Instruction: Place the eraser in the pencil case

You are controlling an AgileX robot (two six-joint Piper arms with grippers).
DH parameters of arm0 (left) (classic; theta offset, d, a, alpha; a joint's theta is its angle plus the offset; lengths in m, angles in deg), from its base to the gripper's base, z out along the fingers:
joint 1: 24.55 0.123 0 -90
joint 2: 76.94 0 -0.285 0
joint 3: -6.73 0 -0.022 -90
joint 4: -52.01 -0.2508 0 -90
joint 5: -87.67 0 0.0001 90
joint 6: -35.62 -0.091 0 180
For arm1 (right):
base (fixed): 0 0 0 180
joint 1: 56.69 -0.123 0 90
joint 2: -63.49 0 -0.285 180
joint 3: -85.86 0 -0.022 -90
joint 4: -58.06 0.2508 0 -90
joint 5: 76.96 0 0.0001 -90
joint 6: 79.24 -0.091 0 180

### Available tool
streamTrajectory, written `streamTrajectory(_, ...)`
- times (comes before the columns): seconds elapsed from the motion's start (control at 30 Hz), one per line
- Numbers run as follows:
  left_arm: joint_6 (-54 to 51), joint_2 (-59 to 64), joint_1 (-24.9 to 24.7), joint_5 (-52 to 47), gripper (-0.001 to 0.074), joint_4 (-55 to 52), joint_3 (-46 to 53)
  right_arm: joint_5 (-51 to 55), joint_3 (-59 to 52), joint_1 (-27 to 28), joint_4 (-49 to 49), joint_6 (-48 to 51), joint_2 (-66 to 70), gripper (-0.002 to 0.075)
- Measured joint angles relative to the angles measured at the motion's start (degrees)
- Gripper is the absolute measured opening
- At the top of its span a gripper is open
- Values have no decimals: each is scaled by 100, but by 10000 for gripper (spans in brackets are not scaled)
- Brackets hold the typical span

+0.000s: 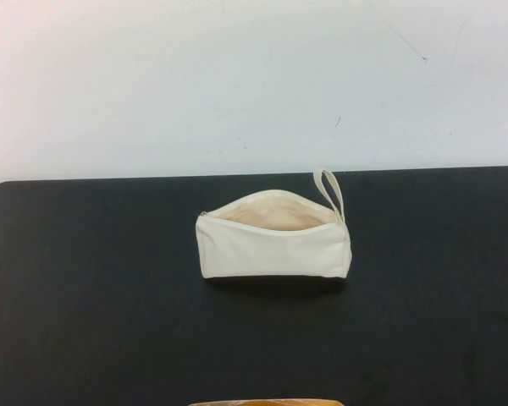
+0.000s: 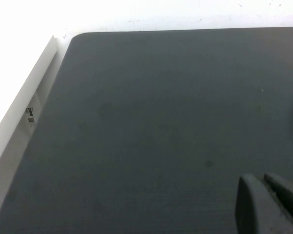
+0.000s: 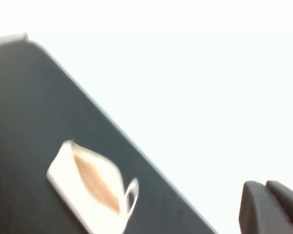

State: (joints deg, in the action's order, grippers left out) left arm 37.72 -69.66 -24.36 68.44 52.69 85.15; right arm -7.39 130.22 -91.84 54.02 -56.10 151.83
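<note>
While the pencil case point(image 1: 275, 237) sits alone near the middle of the black counter point(image 1: 85, 296), neither arm shows in the high view at all. The case is a cream-white pouch lying lengthwise, its zipper mouth gaping toward the pale wall point(image 1: 237, 76) so the beige lining shows, and its loop strap point(image 1: 329, 191) sticks out at the end on the robot's right, toward the back edge of the counter. I cannot find the eraser in any view; whether it lies inside the pouch I cannot tell, since only lining shows through the opening.

From the left wrist view, the left gripper point(image 2: 266, 204) hangs above bare dark counter point(image 2: 151, 122), with the counter's rounded corner and the white wall beyond it. Only two dark finger parts show at the picture's edge, lying close together with nothing visible between them; whether the jaws are fully shut I cannot tell.

From the right wrist view, the right gripper point(image 3: 268, 207) is up well apart from the pencil case point(image 3: 90, 187), which appears small on the counter point(image 3: 24, 107) with its mouth open and its strap point(image 3: 131, 194) curling off one end. Again only two dark finger parts show close together, holding nothing I can see; how far the jaws stand apart I cannot tell.
</note>
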Motion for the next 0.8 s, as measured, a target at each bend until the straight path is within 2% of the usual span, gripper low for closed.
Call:
streamTrajectory(0.27,0,0,0,0,-1,0,0,-116,-3608,0,-39,-213,-2309,-1)
streamTrajectory(0.43,0,0,0,0,-1,0,0,-1052,-5749,0,282,-717,-3728,-1)
streamTrajectory(0.63,0,0,0,0,-1,0,0,-1510,-7346,0,842,-808,-4618,-1)
streamTrajectory(0.8,0,0,0,-10,-1,0,0,-1573,-8193,0,958,-808,-4741,-1)
